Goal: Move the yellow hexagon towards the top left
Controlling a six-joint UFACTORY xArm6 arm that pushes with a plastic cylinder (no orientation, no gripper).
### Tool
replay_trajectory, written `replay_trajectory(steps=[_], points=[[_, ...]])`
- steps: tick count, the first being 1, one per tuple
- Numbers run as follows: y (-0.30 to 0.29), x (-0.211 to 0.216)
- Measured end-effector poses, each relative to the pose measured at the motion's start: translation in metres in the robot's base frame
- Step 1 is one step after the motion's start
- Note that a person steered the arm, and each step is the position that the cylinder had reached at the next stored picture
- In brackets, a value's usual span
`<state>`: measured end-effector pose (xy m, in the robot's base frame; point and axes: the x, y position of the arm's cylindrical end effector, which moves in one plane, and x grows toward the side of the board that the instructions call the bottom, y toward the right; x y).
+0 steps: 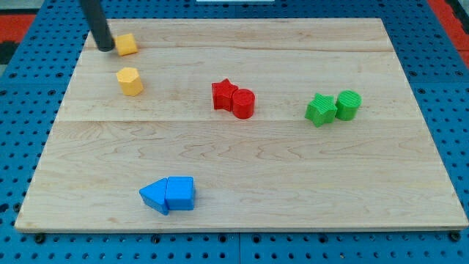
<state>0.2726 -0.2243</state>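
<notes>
Your rod ends in my tip (107, 48), a bare point with no jaws to open or close, near the board's (293, 169) top left. A yellow block (127, 45) sits just right of it. The yellow hexagon (130, 81) lies below and slightly right, apart from it.

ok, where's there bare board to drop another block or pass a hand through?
Widest free patch: the view's bottom right, below the green blocks and right of the blue pair. Also bare: the top strip from the upper yellow block rightward, and the gap between the red pair and the green. Crowded: top left, where my tip sits beside that block, yellow hexagon below.
</notes>
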Motion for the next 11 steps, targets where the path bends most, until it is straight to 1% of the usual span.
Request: replay_trajectory(steps=[1, 2, 3, 4, 5, 6, 7, 8, 9, 10, 11], points=[[0.002, 0.0], [0.041, 0.0], [0.076, 0.034], [0.112, 0.081], [0.064, 0.114], [0.019, 0.091], [0.018, 0.063], [-0.022, 0.085], [-0.015, 0.035], [0.061, -0.009], [0.054, 0.041]])
